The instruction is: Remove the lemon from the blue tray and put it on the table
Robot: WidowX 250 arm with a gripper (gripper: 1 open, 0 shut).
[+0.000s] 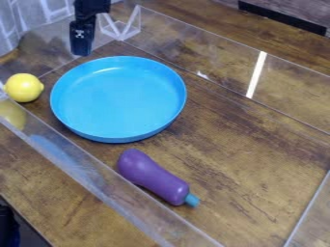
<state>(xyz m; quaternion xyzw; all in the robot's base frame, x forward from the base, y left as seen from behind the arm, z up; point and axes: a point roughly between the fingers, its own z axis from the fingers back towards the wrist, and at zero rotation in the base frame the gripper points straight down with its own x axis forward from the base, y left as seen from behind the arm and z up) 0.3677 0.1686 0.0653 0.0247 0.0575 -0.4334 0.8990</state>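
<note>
Lemon: a small, round, bright yellow fruit (23, 88) on the table (238, 125), at the left of the view, just beside the tray's left rim and outside it.

Tray: a large, round, shallow dish in bright blue (119, 97), left of center and a little above the middle of the view, with a raised rim all round (the inside is one plain blue, with nothing lying in it).

Eggplant: deep purple with a teal stem (153, 177), lying on its side below the tray and apart from it; the stem end points toward the lower right.

Table: dark brown wood planks under a glossy clear sheet, which catches a bright, narrow streak of light at the upper right.

Gripper: a dark shape at the top left (83, 37), above and beyond the tray's far rim, well apart from the eggplant. It is opened as wide as it goes and has hold of nothing (its fingers are small and dim from here, so their finer shape is hard to make out).

Left edge: a clear, shiny strip slants from beside the lemon down toward the bottom of the view, passing to the left of the eggplant, with a yellow reflection just below the lemon.
</note>
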